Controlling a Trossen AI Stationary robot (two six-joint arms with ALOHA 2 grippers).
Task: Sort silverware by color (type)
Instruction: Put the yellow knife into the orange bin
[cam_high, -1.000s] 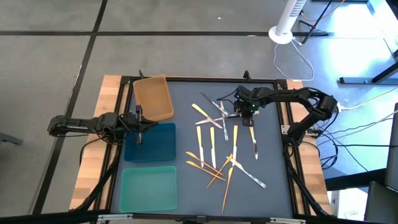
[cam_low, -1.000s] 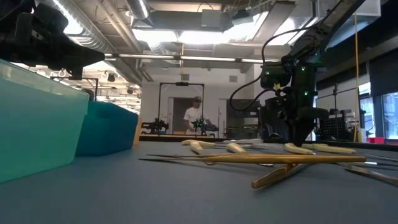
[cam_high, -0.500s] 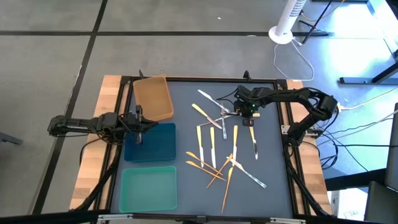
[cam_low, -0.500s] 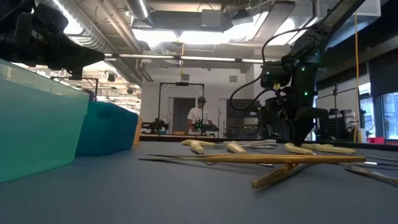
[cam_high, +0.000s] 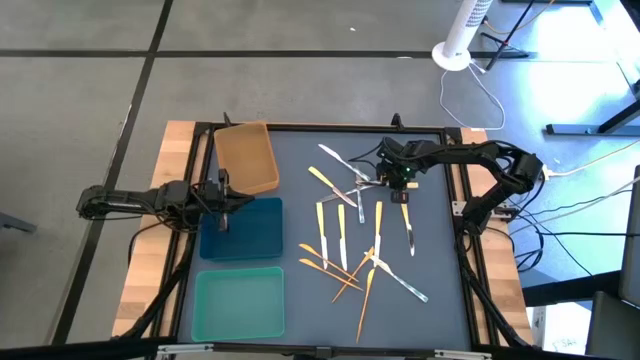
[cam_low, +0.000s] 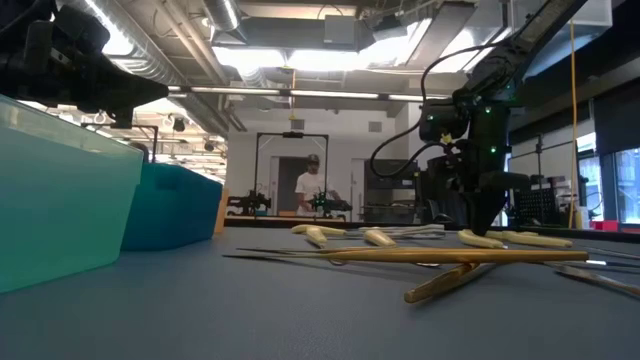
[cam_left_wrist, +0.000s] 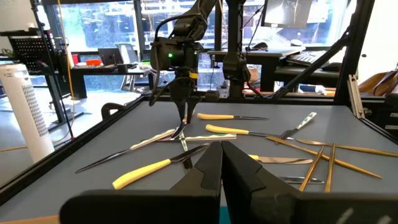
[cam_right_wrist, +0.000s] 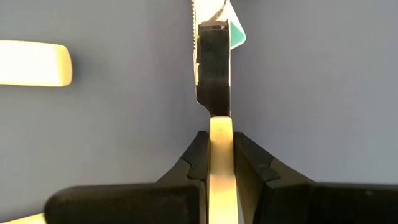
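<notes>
The silverware (cam_high: 345, 240) lies scattered on the grey mat: yellow-handled, all-silver and orange-gold pieces, some crossing each other. My right gripper (cam_high: 392, 183) points down at the far part of the scatter and is shut on a yellow-handled knife (cam_right_wrist: 213, 81). In the low view it (cam_low: 481, 226) reaches down to mat level. My left gripper (cam_high: 226, 207) waits shut and empty over the blue tray's (cam_high: 240, 240) left part; its wrist view shows the fingertips (cam_left_wrist: 221, 146) together. My right gripper pinches the knife's yellow handle (cam_right_wrist: 219, 127) between its two fingers (cam_right_wrist: 193, 165), close to where the handle meets the blade. The fingers come from above, pointing down, and lie along the knife. The serrated blade sticks out ahead over the mat; whether it is lifted clear I cannot tell.
A brown tray (cam_high: 246, 158), the blue tray and a teal tray (cam_high: 238, 305) stand in a row along the mat's left side. Another yellow handle (cam_right_wrist: 34, 62) lies close beside the held knife. A black frame (cam_high: 462, 200) borders the mat. A person (cam_low: 308, 188) stands far behind.
A silver-ended utensil at my right gripper has turned about on the mat: it lay pointing near to far, and now it slants more from left to right. The turn came in the first half second. Both arms have stayed about where they were.
</notes>
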